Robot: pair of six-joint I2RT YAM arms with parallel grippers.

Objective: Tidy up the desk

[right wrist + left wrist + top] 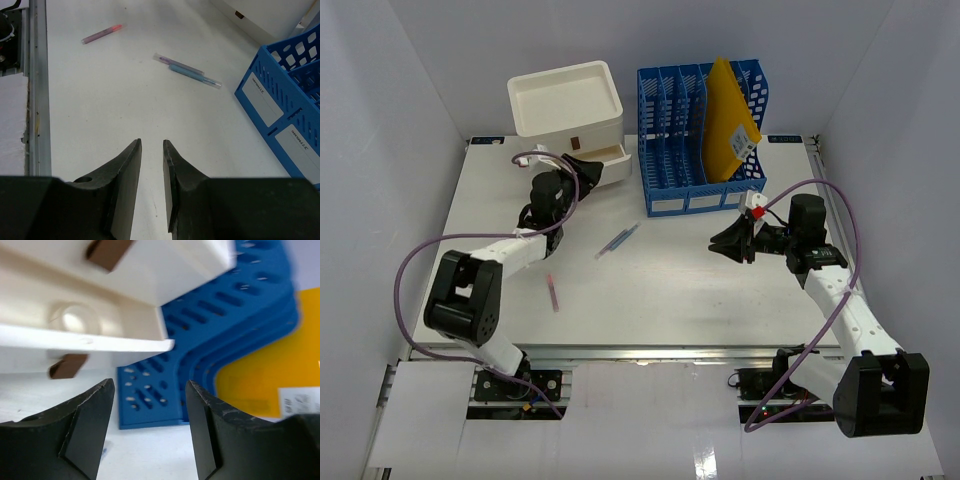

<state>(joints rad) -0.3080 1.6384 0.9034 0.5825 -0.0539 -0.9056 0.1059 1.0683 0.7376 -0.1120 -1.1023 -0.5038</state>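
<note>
Hovering just in front of the half-open drawer (75, 325) of the white drawer box (565, 100), the left hand (147, 390) has its jaws spread wide with nothing between them. This suits either letting something go there or nudging the drawer shut; which one cannot be told. The right hand (151, 145) hangs well above the counter (670, 300), jaws only narrowly parted and empty, aimed at the loose pens. A blue pen (195, 76) and a purple pen (177, 63) lie side by side ahead of it. A pink pen (101, 33) lies farther off, nearer the front rail. The counter spreads beneath both hands, touching neither. The blue file rack (700, 130) holding a yellow envelope (730, 120) stands at the back, probably already in place.
</note>
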